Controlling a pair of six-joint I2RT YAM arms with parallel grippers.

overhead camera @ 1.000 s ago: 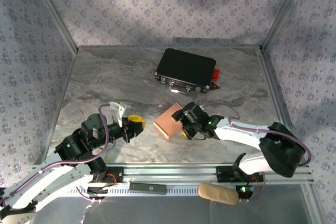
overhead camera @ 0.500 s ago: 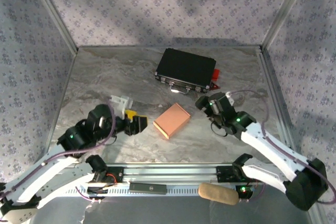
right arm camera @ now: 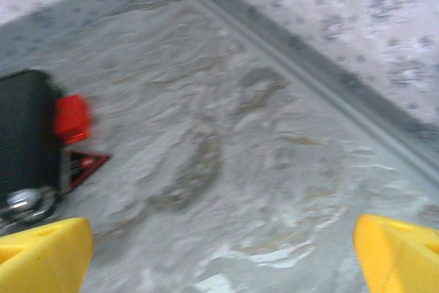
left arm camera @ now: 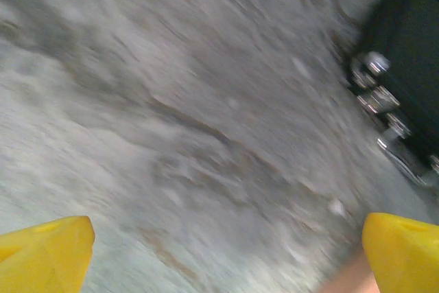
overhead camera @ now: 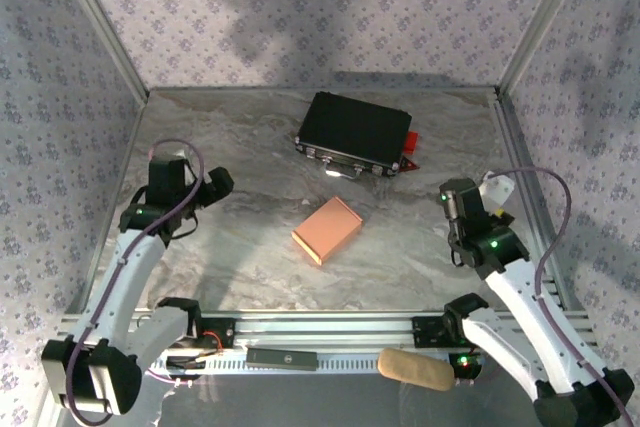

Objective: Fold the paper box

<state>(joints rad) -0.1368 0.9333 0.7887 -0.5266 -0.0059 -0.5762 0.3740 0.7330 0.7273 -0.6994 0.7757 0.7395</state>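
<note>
The paper box [overhead camera: 327,229] is a small salmon-orange closed rectangle lying flat on the marble table, free of both arms. My left gripper [overhead camera: 216,185] is well to its left, open, with nothing between its yellow fingertips [left arm camera: 44,255]. A sliver of the paper box [left arm camera: 348,277] shows at the bottom right of the left wrist view. My right gripper [overhead camera: 456,197] is far to the box's right, also open and empty, its yellow fingertips [right arm camera: 401,252] wide apart over bare table.
A black hard case [overhead camera: 355,134] with metal latches and a red tag [overhead camera: 408,141] lies at the back centre; it also shows as the black case [left arm camera: 405,94] and black case [right arm camera: 24,132]. Patterned walls enclose the table. A beige roll [overhead camera: 415,369] rests on the front rail.
Both grippers opened and pulled away from the paper box, left arm swinging out left, right arm out right. The box stays where it lay, let go.
</note>
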